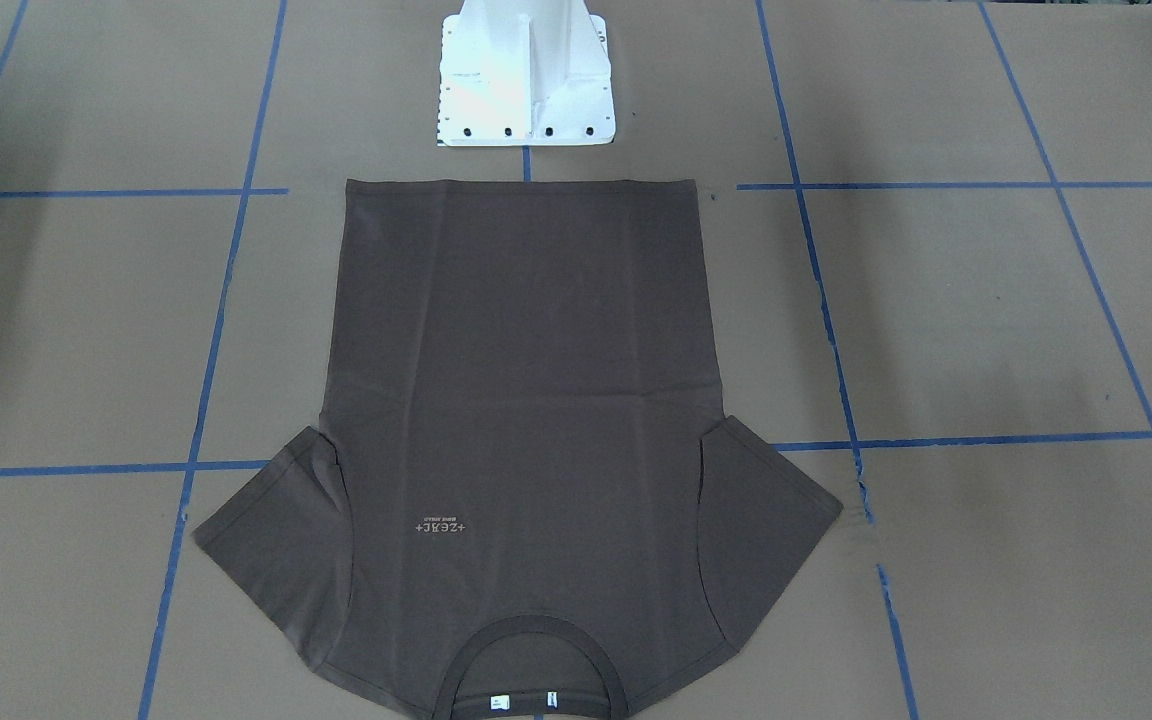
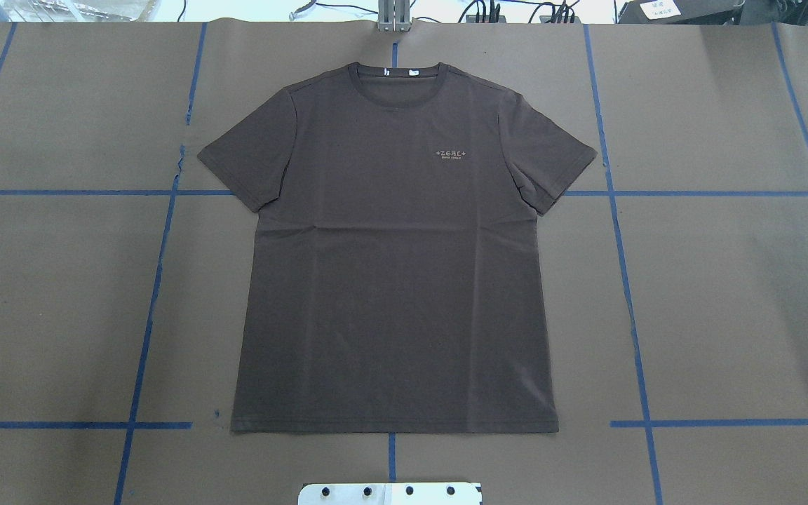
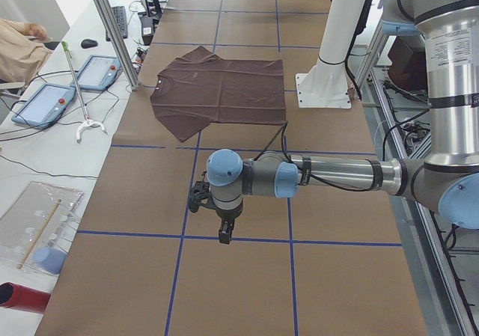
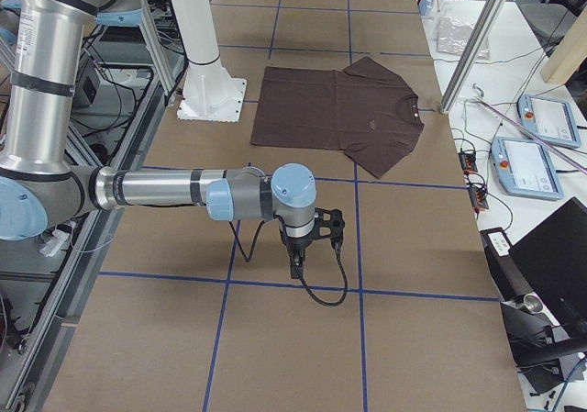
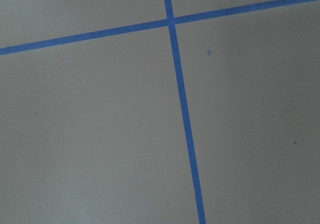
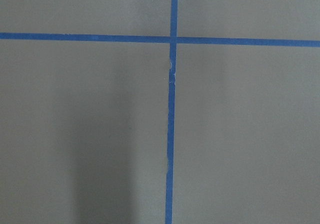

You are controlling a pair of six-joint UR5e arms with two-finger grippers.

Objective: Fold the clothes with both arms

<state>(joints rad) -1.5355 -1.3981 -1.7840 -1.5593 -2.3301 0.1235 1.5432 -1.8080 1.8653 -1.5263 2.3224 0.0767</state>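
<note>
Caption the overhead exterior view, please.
Dark brown T-shirt lies flat and unfolded, print side up, collar toward the far edge of the blue-taped table.

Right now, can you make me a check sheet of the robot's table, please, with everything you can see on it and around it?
Surface: brown paper gridded with blue tape.
Job's things: dark brown T-shirt spread flat, unfolded, collar away from the white pedestal.
Clutter: nothing seen.
Grippers: left gripper and right gripper hang over bare paper, off the shirt; open or shut, cannot tell.
Cables: black cable loops down beside the right gripper.
Surroundings: teach pendants off to the side.
</note>
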